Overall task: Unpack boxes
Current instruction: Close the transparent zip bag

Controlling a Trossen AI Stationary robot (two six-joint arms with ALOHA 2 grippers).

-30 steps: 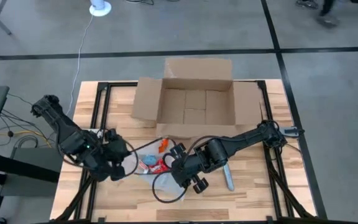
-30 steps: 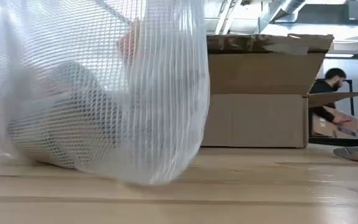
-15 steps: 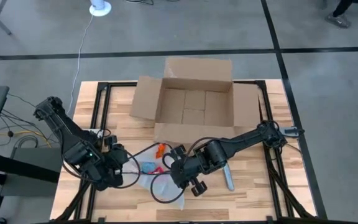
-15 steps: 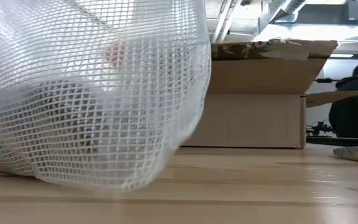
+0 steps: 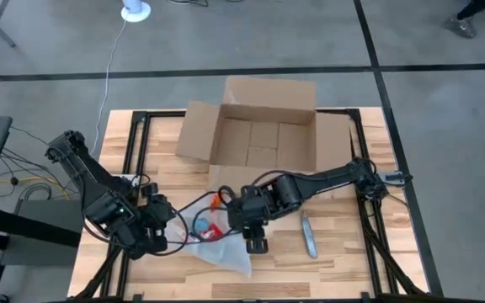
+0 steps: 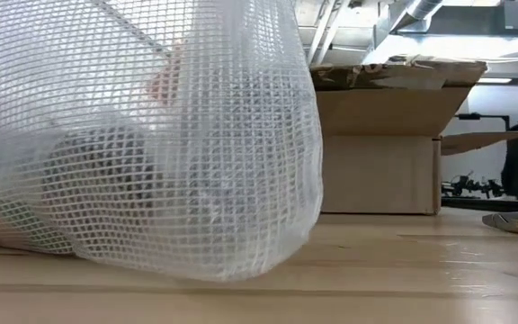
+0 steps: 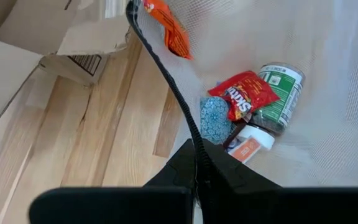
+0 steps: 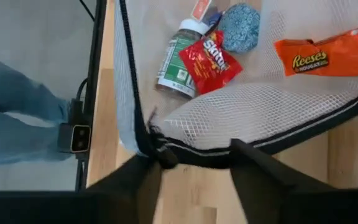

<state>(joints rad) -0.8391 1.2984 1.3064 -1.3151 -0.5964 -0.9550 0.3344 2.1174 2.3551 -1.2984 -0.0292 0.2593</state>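
**Mesh bag held by the left claw, box empty behind**

Mesh and clear plastic, the bag lies near of the cardboard box, which stands open and bare at the table's far middle. My left gripper is clenched on the bag's black edge cord, anchoring it. My right gripper straddles the opposite rim; it is open, not pinching. Holding both sides would spread the mouth, I judge, so the Skittles packet, bottle and Reese's bar can come out.
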